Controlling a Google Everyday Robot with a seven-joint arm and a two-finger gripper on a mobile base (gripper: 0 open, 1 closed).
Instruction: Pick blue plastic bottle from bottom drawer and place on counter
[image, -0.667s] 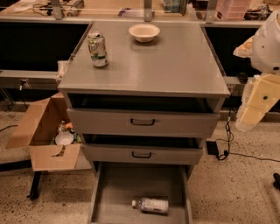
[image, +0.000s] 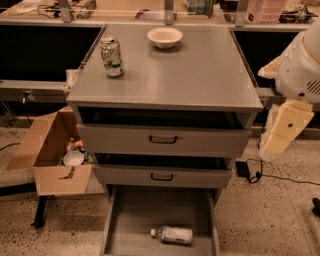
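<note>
The bottle (image: 172, 234) lies on its side in the bottom drawer (image: 145, 210), which is pulled out wide. Its white cap points left, and it rests near the front of the drawer, a little right of the middle, clear of the side walls. Above it the middle drawer (image: 162, 176) and the top drawer (image: 162, 140) each stand slightly open, both with black handles.

On the grey tabletop (image: 200, 75) a green-and-white can (image: 112, 56) stands upright near the left edge, and a pale bowl (image: 165, 36) sits near the back edge, well apart from the can.

The robot's white arm (image: 300, 70) comes in at the right edge. The gripper (image: 285, 130) hangs at its cream-coloured lower end, right of the cabinet at about the height of the top drawer, well apart from the bottle and touching nothing; it is wide open.

An open cardboard box (image: 45, 145) with odds and ends inside sits on the floor left of the cabinet
</note>
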